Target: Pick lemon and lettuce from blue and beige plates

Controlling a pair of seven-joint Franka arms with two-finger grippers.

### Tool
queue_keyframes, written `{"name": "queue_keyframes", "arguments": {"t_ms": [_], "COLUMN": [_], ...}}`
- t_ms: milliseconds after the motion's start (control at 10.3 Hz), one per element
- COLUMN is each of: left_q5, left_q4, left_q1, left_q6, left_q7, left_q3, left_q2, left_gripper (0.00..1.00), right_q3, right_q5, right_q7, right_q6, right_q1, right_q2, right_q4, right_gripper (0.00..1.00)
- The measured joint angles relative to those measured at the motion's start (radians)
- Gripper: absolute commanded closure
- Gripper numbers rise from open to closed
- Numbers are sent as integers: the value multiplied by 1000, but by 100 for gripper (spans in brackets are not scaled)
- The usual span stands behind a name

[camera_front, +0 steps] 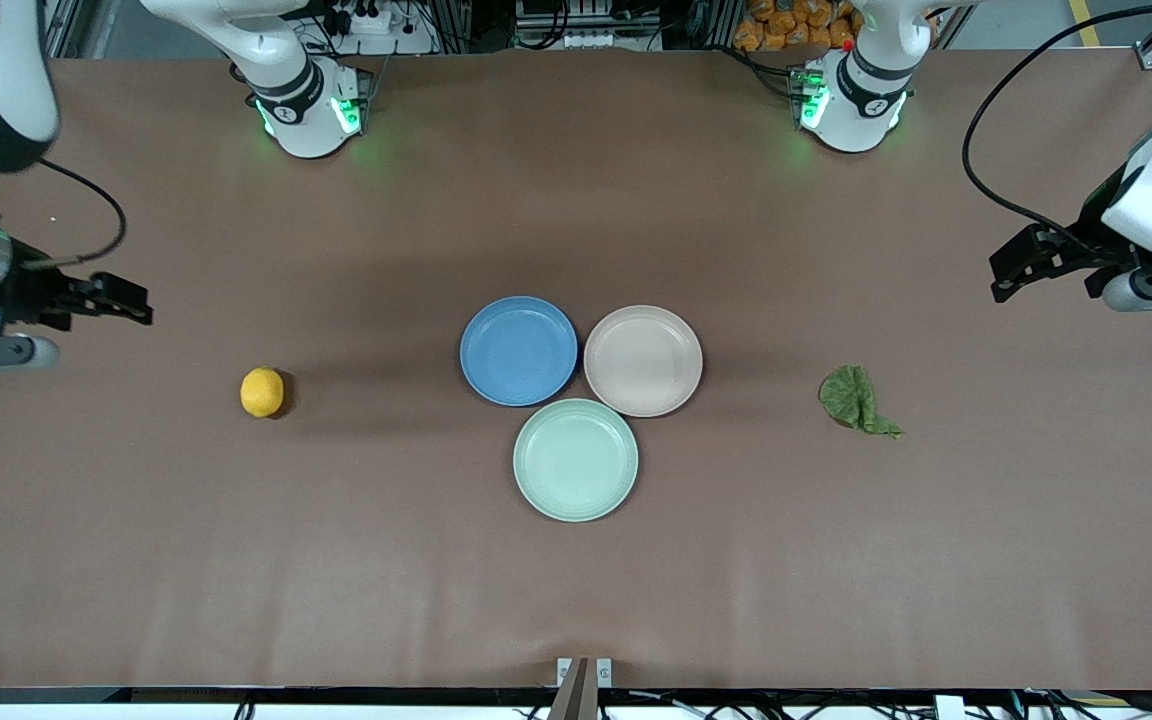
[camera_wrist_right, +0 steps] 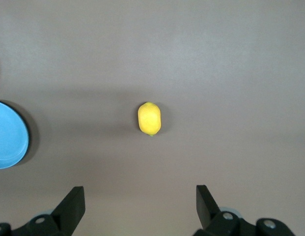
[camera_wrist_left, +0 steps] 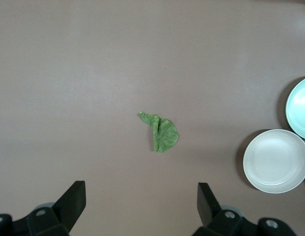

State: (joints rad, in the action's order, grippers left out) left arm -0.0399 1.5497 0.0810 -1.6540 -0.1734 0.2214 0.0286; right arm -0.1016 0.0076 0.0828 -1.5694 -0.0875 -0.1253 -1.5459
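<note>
The lemon [camera_front: 262, 391] lies on the bare table toward the right arm's end, off the plates; it also shows in the right wrist view [camera_wrist_right: 150, 118]. The lettuce [camera_front: 854, 399] lies on the bare table toward the left arm's end and shows in the left wrist view [camera_wrist_left: 161, 132]. The blue plate [camera_front: 518, 350] and the beige plate [camera_front: 643, 360] sit side by side at the table's middle, both empty. My right gripper [camera_front: 141, 305] is open and empty, up over the table's end near the lemon. My left gripper [camera_front: 1004, 277] is open and empty, up over the table's end near the lettuce.
A pale mint-green plate [camera_front: 575, 459] sits empty, nearer to the front camera than the other two and touching them. The arms' bases [camera_front: 311, 110] stand along the table's edge farthest from the front camera.
</note>
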Motion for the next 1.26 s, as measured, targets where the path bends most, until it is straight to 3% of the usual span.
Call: {"name": "queue_keyframes", "arguments": {"t_ms": [388, 776, 1261], "left_q5": [45, 45, 43], "left_q4": [-5, -6, -6], "left_q1": [0, 0, -5], "left_q6": [77, 85, 86], "left_q7": [1, 42, 75], "left_q3": [-1, -38, -51], "left_q2": [-3, -12, -12], "left_gripper": [0, 0, 0], "right_q3": [-4, -56, -55], "right_q5": [51, 56, 52], "right_q7": [0, 0, -13], "right_q6": [50, 50, 52], "right_q1": [13, 24, 23], "right_q2": [0, 2, 2], "right_q4": [69, 88, 110], "right_gripper": [0, 0, 0]}}
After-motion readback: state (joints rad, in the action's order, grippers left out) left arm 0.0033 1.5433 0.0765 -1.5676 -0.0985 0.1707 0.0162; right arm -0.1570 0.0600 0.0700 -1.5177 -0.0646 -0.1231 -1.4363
